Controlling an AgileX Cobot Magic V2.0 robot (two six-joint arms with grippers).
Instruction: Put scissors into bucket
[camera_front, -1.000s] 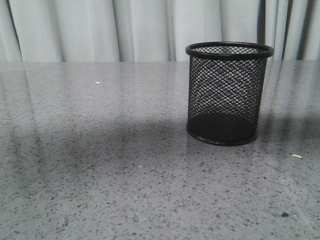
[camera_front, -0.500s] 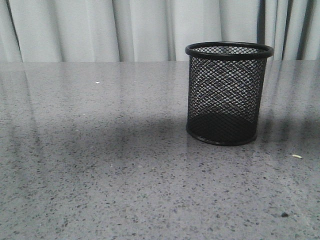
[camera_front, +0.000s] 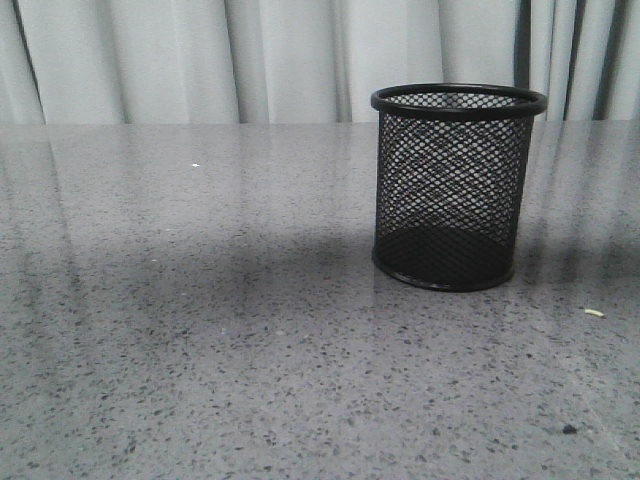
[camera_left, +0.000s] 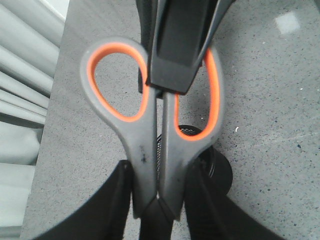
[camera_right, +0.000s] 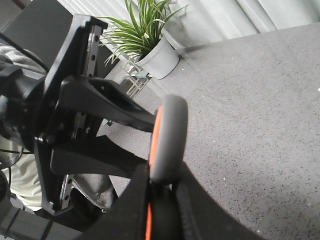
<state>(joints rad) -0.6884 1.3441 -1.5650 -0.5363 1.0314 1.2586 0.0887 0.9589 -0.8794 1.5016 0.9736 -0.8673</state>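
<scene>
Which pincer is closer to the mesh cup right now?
Left. The left pincer clamps the scissors low on the handles, the mesh cup just beyond it; the right pincer holds the loop end, farther away.

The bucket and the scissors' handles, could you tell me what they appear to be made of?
The bucket looks like black-coated wire mesh: you can see through its diamond lattice, with a solid rim and base. The scissors have matte grey handles, likely plastic, scuffed, with smooth orange lining, possibly rubbery, inside the loops.

Around us, soft even daylight, pale streaked glare on our worktop (camera_front: 200, 330), wrist close-ups slightly blurred.
</scene>
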